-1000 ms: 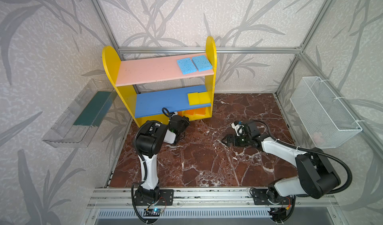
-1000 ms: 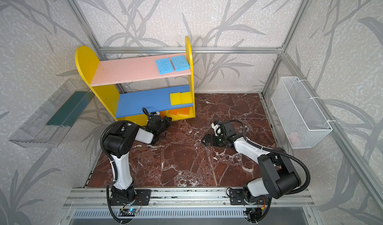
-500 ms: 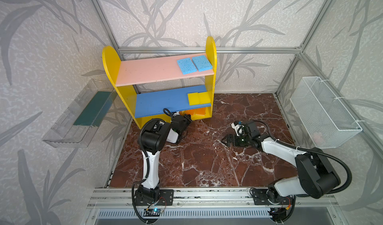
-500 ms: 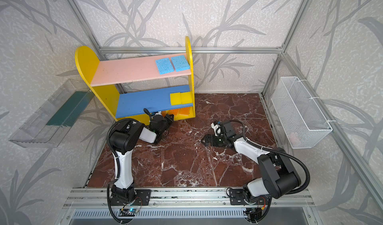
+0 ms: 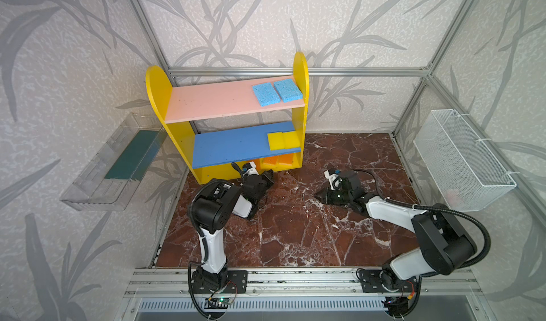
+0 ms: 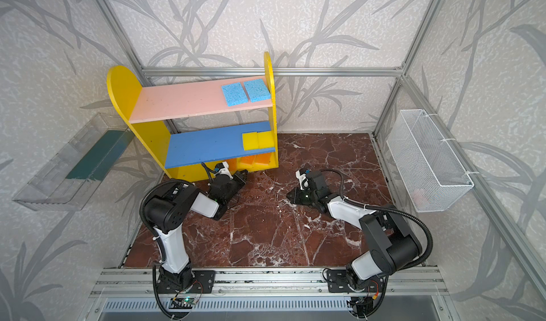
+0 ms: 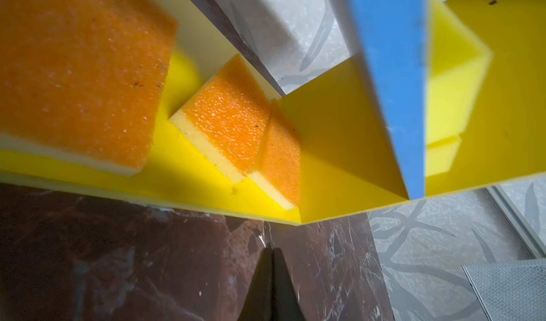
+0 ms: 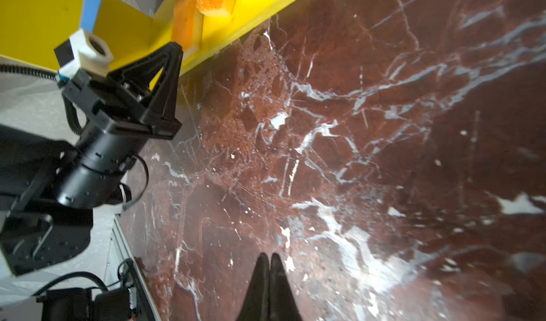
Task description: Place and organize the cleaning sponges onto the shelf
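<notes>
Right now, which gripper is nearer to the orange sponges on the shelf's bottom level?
Left. The left gripper, shut, points at the orange sponges from just in front of the base of the shelf. The right gripper, also shut, lies farther out over the marble floor.

The shelf (image 5: 158, 95) stands at the table's (image 5: 295, 231) back left, a tray (image 5: 97, 192) left of it and a basket (image 5: 461, 157) at far right. Sponges (image 5: 266, 94) lie side by side at the right end of each level.
</notes>
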You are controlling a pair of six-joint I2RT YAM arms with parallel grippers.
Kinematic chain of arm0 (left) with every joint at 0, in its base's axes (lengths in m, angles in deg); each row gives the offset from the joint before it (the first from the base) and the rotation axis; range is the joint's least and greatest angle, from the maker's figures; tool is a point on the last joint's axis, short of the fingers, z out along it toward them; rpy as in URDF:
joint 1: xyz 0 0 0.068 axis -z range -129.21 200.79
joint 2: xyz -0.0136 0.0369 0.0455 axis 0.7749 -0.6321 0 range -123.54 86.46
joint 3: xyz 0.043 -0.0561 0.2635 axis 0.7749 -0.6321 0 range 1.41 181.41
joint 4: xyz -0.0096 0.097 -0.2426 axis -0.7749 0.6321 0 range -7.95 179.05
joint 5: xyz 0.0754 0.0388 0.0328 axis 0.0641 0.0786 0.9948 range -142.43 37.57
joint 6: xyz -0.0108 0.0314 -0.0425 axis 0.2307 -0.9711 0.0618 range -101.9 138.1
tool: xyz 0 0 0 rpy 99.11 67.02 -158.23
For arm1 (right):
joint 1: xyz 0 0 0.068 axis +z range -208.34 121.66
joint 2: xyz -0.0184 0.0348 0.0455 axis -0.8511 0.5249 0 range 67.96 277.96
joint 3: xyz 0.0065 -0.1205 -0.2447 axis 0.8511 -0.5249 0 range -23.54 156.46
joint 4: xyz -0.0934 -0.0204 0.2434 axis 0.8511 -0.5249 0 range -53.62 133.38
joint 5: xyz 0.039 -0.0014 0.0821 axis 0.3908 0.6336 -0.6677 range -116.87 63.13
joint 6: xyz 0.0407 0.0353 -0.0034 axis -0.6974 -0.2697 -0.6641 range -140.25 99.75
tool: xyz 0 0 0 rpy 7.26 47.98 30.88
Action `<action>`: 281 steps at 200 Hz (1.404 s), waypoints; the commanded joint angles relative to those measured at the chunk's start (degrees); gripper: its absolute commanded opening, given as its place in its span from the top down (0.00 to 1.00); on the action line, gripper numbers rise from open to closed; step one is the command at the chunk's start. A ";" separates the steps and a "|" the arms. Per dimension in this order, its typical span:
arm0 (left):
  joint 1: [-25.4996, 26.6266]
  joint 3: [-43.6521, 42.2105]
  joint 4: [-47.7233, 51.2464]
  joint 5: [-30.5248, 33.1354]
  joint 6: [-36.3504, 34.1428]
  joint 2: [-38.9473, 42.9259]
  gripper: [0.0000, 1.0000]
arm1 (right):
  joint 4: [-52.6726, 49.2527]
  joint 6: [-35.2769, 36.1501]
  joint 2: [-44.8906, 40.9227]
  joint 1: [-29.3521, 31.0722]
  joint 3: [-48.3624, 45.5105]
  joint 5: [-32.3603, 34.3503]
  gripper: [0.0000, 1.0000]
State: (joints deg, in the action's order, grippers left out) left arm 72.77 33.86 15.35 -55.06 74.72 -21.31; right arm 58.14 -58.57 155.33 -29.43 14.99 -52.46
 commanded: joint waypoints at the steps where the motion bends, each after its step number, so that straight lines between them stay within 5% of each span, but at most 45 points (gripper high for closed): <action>1: 1.02 -4.38 -2.27 1.44 -2.02 6.77 1.00 | 14.14 -7.28 3.04 3.76 0.82 5.54 0.95; 25: 1.48 -8.08 6.58 0.21 -2.30 16.81 1.00 | 30.45 -13.61 9.17 8.34 1.05 13.31 0.98; 52: 1.54 -6.86 31.39 -2.14 -3.28 32.02 1.00 | 41.46 -19.77 20.54 11.78 7.41 17.51 0.99; 90: 1.27 -6.77 57.42 0.88 -6.33 54.02 0.85 | 39.51 -20.70 29.27 16.03 19.21 25.40 1.00; 115: 1.15 -5.48 69.37 1.80 -7.63 62.81 0.85 | 33.14 -18.97 31.60 18.88 25.28 33.67 1.00; 159: 0.90 -7.09 73.38 -1.91 -6.70 68.30 0.85 | 36.75 -19.43 39.78 21.10 32.66 45.87 1.00; 281: 2.40 -13.76 79.92 -2.37 -6.45 79.25 0.95 | 34.31 -18.56 53.93 19.33 51.84 47.18 1.00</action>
State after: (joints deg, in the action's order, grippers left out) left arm 74.74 21.44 93.47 -58.08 68.62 56.85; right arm 94.08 -77.39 206.87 -8.84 63.66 -5.42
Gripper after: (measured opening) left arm 0.055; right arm 0.047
